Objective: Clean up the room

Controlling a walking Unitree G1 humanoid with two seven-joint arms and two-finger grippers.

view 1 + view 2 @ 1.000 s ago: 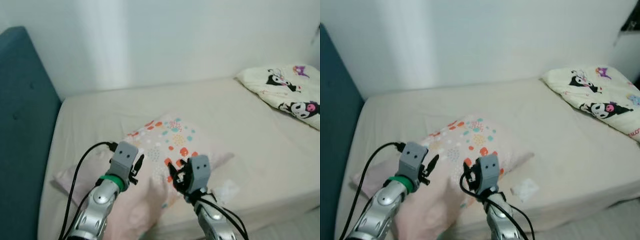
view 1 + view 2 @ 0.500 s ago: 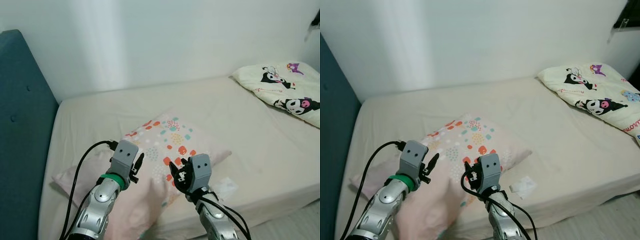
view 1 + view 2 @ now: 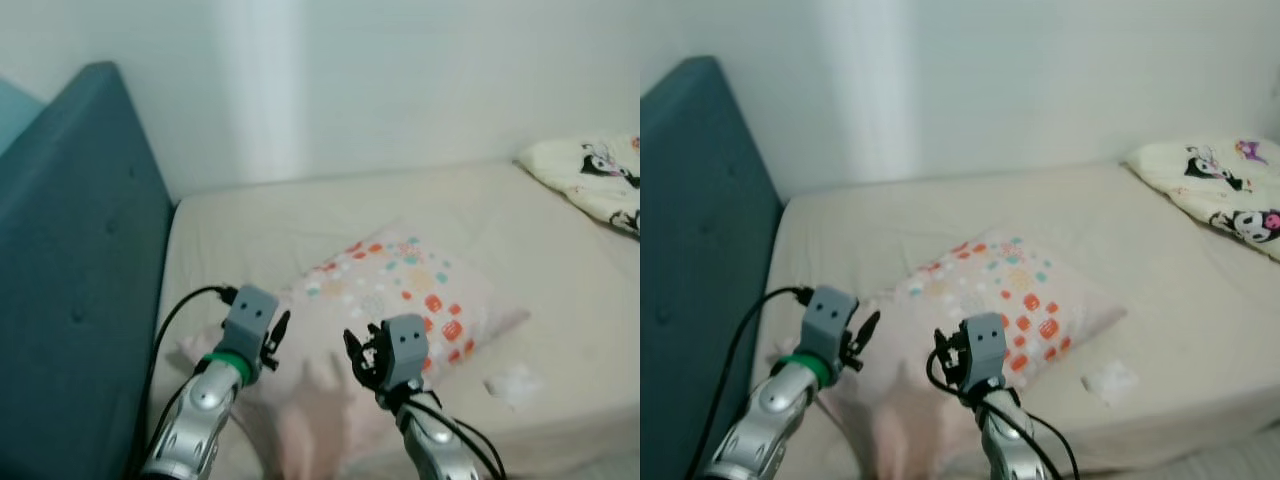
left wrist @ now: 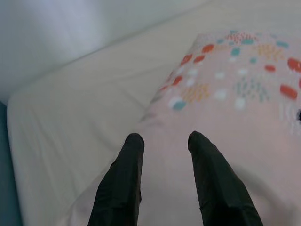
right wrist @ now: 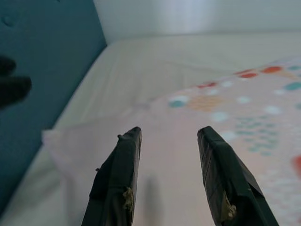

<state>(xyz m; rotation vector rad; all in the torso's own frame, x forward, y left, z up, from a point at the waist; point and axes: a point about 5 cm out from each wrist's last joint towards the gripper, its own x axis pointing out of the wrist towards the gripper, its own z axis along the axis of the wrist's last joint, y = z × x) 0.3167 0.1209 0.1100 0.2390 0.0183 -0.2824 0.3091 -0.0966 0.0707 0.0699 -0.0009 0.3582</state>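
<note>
A pale pink pillow (image 3: 400,290) with orange and teal dots lies on the beige bed (image 3: 300,215), its near end hanging toward the front edge. My left gripper (image 3: 277,335) hovers over the pillow's left part, open with nothing between its fingers (image 4: 129,165). My right gripper (image 3: 358,358) hangs over the pillow's near middle, also open, its fingers (image 5: 127,160) well above the fabric. A small white scrap (image 3: 1108,380) lies on the bed to the right of the pillow.
A teal padded headboard (image 3: 70,260) rises along the left side. A cartoon-print pillow lies at the far right of the bed. A white wall (image 3: 400,80) runs behind the bed. Bare mattress lies beyond the pink pillow.
The whole picture has shifted right, so the camera has turned to the left; more headboard shows and the cartoon-print pillow sits nearer the edge. Both grippers stay open over the pink pillow.
</note>
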